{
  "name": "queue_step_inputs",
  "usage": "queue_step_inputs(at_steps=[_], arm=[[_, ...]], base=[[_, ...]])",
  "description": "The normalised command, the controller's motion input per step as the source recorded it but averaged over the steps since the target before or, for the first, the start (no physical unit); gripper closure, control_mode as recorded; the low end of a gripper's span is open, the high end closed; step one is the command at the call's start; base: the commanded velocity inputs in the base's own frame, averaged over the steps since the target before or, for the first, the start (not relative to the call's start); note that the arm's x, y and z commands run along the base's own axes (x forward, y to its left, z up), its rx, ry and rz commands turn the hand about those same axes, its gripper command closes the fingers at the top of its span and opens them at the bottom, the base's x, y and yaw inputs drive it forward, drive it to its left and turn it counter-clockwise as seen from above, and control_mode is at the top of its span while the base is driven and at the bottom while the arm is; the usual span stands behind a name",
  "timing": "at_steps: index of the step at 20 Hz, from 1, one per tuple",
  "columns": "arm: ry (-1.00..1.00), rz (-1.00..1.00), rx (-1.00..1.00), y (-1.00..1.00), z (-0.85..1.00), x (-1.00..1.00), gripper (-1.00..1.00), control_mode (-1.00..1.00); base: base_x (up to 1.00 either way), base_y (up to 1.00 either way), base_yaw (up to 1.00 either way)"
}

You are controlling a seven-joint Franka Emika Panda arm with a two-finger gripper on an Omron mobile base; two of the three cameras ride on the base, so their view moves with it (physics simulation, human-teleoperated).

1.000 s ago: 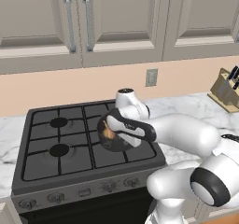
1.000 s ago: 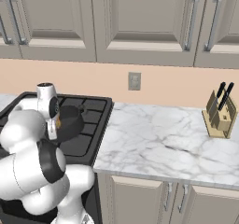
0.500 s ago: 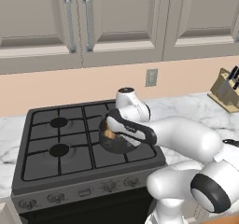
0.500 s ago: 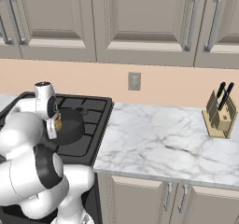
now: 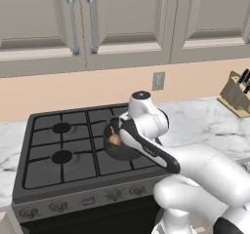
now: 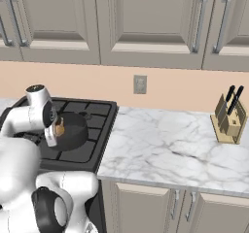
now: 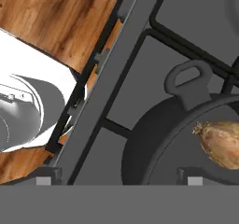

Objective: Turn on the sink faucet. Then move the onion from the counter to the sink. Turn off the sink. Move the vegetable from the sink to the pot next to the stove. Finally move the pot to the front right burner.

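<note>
Pot on the stove's front right burner, onion inside

The pot [image 5: 118,147] sits on the stove [image 5: 58,155] (front right grate), holding the golden-brown onion [image 7: 223,143]. The pincer [image 7: 116,181] hangs just above the rim with its jaws spread, gripping nothing.

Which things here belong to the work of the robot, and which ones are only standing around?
Part of the job:
- pot on the stove's front right burner
- onion lying inside the pot
- stove
- gripper, open beside the pot

Just standing about:
- knife block on the marble counter
- wall outlet
- upper cabinets
</note>
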Motion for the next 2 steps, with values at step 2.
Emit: queue_step_inputs(at_steps=[2], arm=[[-0.09,0.0,0.0,-0.16,0.34,-0.07,-1.0,-1.0]], base=[[0.0,0.0,0.0]])
